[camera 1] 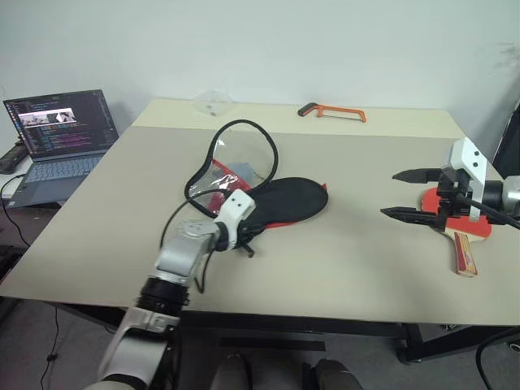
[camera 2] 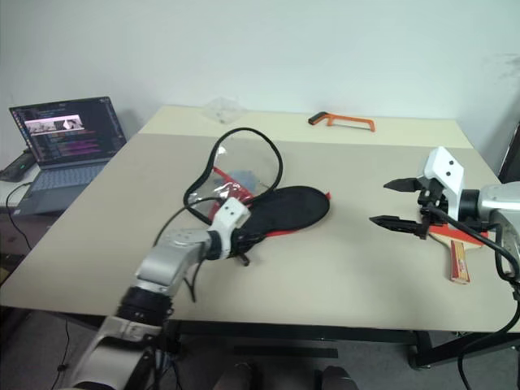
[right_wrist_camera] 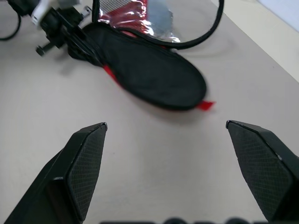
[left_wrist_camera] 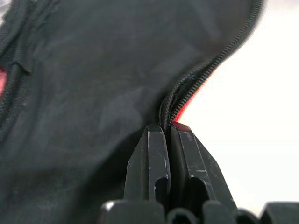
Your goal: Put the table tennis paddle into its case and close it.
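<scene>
The left gripper (camera 1: 248, 236) pinches the zip edge of the case (camera 1: 288, 201), lying open mid-desk; the right gripper (camera 1: 406, 193) hovers spread beside the table tennis paddle (camera 1: 463, 236)

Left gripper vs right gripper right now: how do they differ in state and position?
The left gripper is shut, its two black fingers pinching the zipper edge of the black fabric paddle case near mid-table. The right gripper is open wide, holding nothing. It hovers at the table's right side, above the red-faced table tennis paddle with its light-wood handle, which lies outside the case. Both point inward toward the case.
</scene>
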